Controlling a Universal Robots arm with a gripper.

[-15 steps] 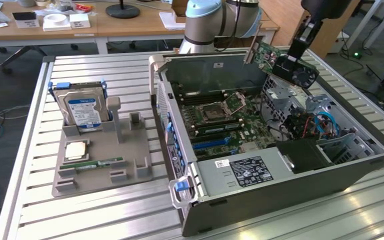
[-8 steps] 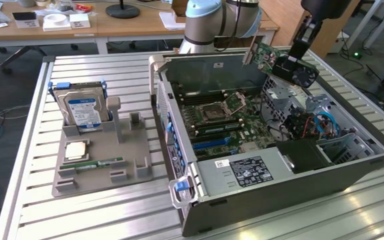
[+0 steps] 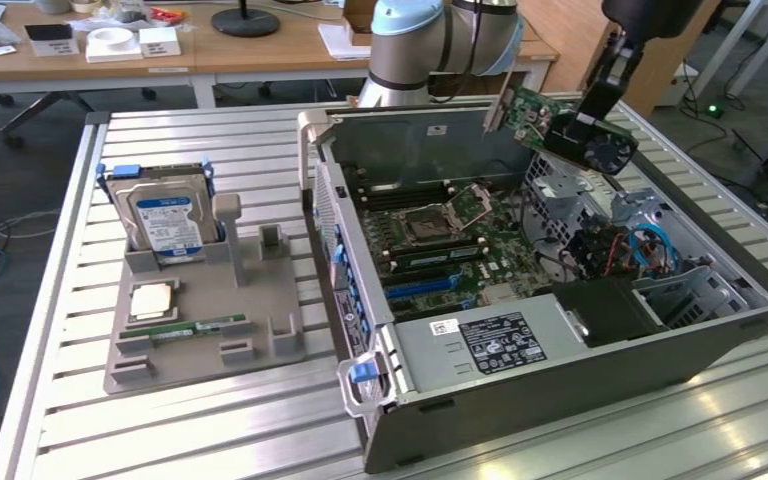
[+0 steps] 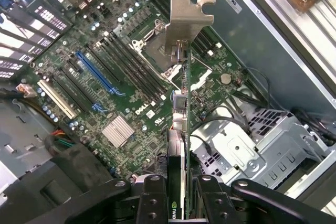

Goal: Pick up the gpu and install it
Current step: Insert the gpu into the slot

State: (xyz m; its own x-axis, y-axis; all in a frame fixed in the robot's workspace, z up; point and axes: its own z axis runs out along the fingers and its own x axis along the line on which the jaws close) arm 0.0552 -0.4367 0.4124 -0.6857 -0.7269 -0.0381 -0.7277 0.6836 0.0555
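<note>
gripper (image 3: 587, 112) shut on the graphics card (image 3: 544, 122), holding it tilted in the air over the far corner of the open computer case (image 3: 558, 400), toward the exterior view's right. wrist view: card (image 4: 181, 129) seen edge-on between the two fingers (image 4: 155, 195), metal bracket (image 4: 189, 19) out front, motherboard (image 4: 126, 103) and blue slot (image 4: 97, 74) below, apart from the card. hard drive (image 3: 164, 215) upright in grey tray (image 3: 271, 335) beside the case, memory stick (image 3: 197, 328) flat in it. slatted metal table (image 3: 224, 430) underneath.
</note>
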